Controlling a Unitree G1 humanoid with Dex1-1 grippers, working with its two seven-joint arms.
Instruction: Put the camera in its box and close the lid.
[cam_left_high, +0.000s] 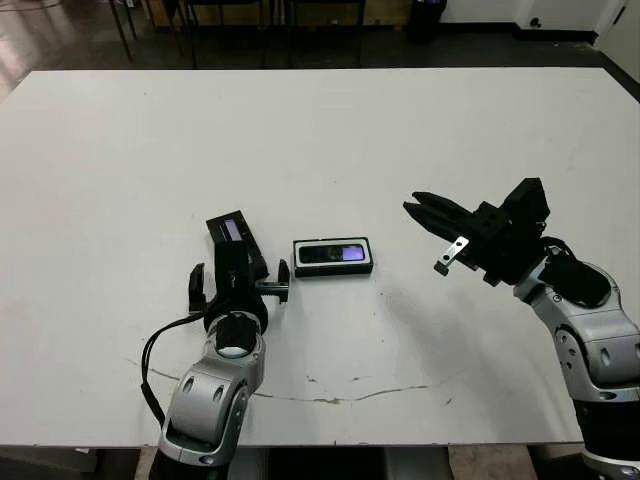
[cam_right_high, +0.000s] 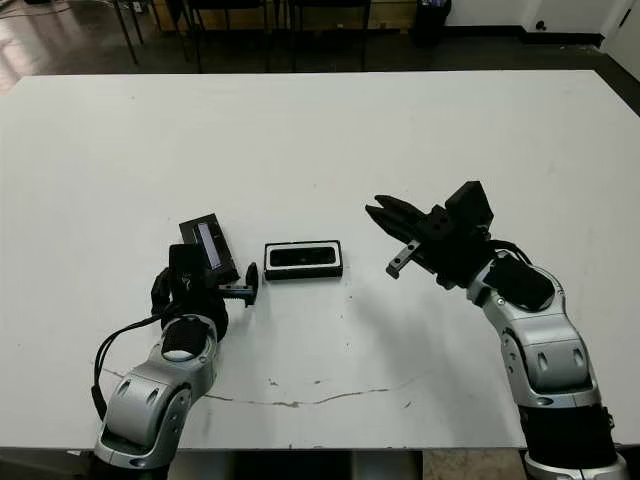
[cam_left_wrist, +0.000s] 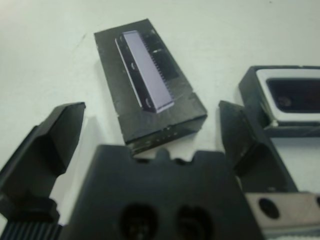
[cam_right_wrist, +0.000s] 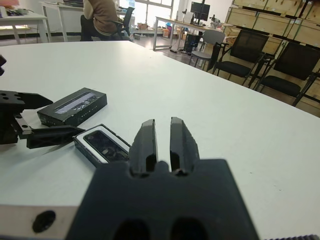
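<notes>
Left eye view: camera (cam_left_high: 333, 254) lying in box (cam_left_high: 333, 257), lid (cam_left_high: 232, 238) left; left gripper (cam_left_high: 240, 284) spread wide, right gripper (cam_left_high: 418, 209) pressed together.

No words, numbers or signs could be read anywhere. The lid (cam_left_wrist: 150, 87) had tiny pale marks beside its shiny strip, but they were too small and blurry to tell as letters. The box (cam_left_high: 333, 257) showed no label. The crates (cam_right_wrist: 260, 17) far behind the bench carried no writing that could be made out.
</notes>
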